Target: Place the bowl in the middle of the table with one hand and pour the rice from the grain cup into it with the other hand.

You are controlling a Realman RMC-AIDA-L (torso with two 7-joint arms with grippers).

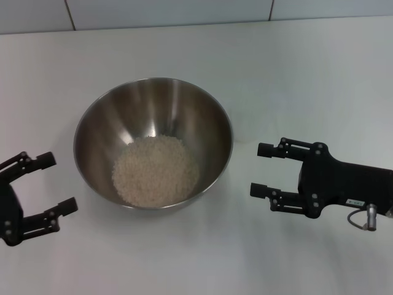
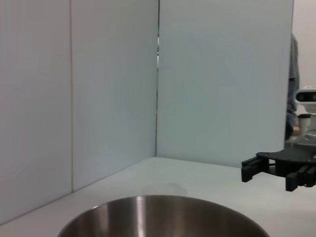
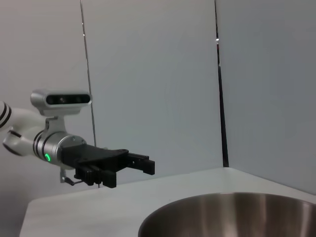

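The steel bowl (image 1: 101, 126) stands on the white table (image 1: 307, 74) near the middle, with a pale heap of rice (image 1: 156, 169) in its bottom. My left gripper (image 1: 61, 183) is open and empty, a little to the left of the bowl. My right gripper (image 1: 256, 169) is open and empty, a little to the right of it. The bowl's rim shows in the left wrist view (image 2: 163, 215) with the right gripper (image 2: 271, 175) beyond it, and in the right wrist view (image 3: 232, 212) with the left gripper (image 3: 133, 168) beyond it. The grain cup does not show plainly in any view.
White panel walls (image 1: 184, 12) close off the table's far edge. Bare tabletop lies in front of the bowl and to its far right.
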